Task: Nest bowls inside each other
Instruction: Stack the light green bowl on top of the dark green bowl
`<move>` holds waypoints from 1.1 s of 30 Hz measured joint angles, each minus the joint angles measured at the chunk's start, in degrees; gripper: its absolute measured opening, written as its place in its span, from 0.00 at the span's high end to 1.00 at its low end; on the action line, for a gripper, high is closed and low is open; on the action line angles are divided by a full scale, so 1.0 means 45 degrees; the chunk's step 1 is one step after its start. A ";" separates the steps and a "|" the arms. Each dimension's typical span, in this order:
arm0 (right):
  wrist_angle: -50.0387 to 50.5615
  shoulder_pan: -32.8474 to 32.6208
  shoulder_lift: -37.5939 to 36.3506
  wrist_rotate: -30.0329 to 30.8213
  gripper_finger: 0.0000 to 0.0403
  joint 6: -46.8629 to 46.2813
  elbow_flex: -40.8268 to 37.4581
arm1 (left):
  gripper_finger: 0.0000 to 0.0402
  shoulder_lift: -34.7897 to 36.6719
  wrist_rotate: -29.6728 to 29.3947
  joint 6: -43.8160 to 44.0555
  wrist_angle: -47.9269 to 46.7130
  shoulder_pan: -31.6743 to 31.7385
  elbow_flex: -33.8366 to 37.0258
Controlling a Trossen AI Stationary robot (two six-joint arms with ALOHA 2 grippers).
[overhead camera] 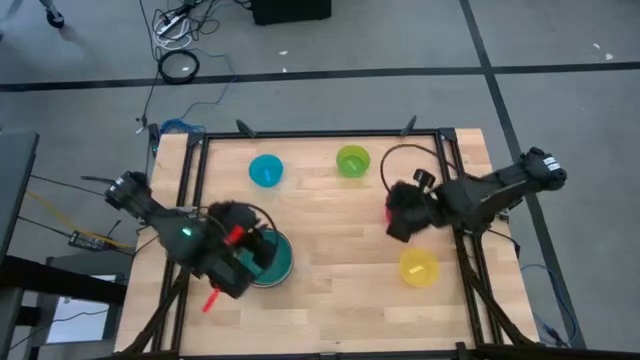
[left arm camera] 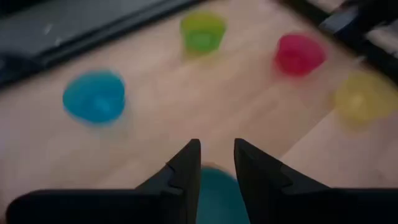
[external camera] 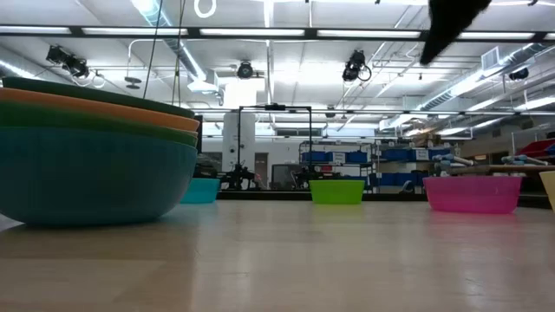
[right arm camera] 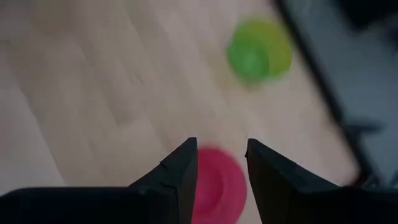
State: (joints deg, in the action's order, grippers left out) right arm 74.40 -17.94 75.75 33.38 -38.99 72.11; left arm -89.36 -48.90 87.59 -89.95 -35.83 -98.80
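Observation:
Several large bowls sit nested in one stack (overhead camera: 278,262) at the table's near left, a teal bowl (external camera: 95,178) outermost on the tabletop. My left gripper (overhead camera: 260,255) hovers open above that stack, and the teal rim (left arm camera: 214,193) shows below its fingers (left arm camera: 186,165). Four small bowls stand apart on the table: cyan (overhead camera: 265,170), lime green (overhead camera: 352,161), yellow (overhead camera: 419,267) and pink-red (external camera: 473,194). My right gripper (right arm camera: 221,165) is open above the pink-red bowl (right arm camera: 217,186), which its arm hides in the high view.
A black frame (overhead camera: 320,134) rims the wooden table. Bare wood (overhead camera: 340,230) lies between the stack and the small bowls. Cables (overhead camera: 178,66) lie on the floor beyond the far edge.

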 joint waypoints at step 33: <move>-1.0409 0.3875 0.0015 -0.3130 0.55 0.0174 -0.4107 | 0.74 0.5216 -0.1570 -0.5100 -0.0015 0.0311 0.1631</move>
State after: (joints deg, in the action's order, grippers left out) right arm 27.56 -0.50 75.81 19.30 -38.20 53.63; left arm -65.89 -55.96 64.64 -90.02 -34.44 -91.46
